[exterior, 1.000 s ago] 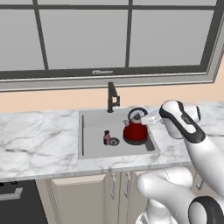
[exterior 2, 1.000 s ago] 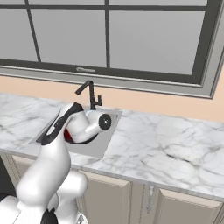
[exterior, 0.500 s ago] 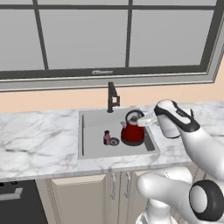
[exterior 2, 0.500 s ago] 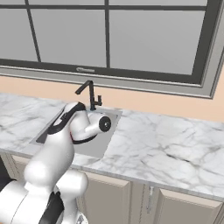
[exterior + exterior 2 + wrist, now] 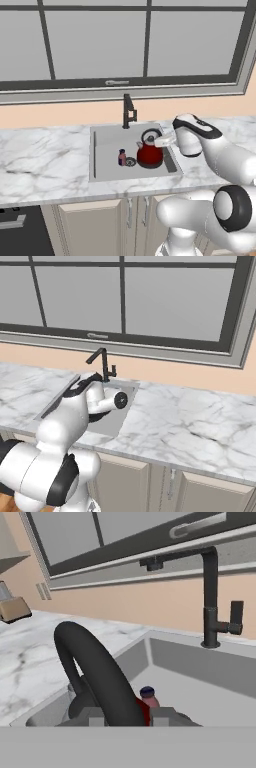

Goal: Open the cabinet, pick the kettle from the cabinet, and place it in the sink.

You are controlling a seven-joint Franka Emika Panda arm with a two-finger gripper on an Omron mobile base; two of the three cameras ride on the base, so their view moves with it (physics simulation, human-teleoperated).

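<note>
The gripper [image 5: 125,716] is clamped on the black loop handle of the kettle [image 5: 149,153]; in the hand view the handle arcs up between the two finger tips [image 5: 95,716], which sit against its sides. From the left base view the hand reaches in from the right at the level of the handle, with the red body hanging directly below it. The kettle is inside the sink [image 5: 105,165], toward the basin's right half. Whether its base is touching the basin floor or hanging just above it cannot be told from these angles.

Just beyond the finger tips, past the handle, stands a small pinkish bottle [image 5: 148,695] with a dark cap, on the basin floor next to the drain [image 5: 130,161]. Farther ahead of the hand and to its right, the dark faucet [image 5: 210,602] rises from the sink's back rim. The marble countertop [image 5: 45,160] surrounds the basin.
</note>
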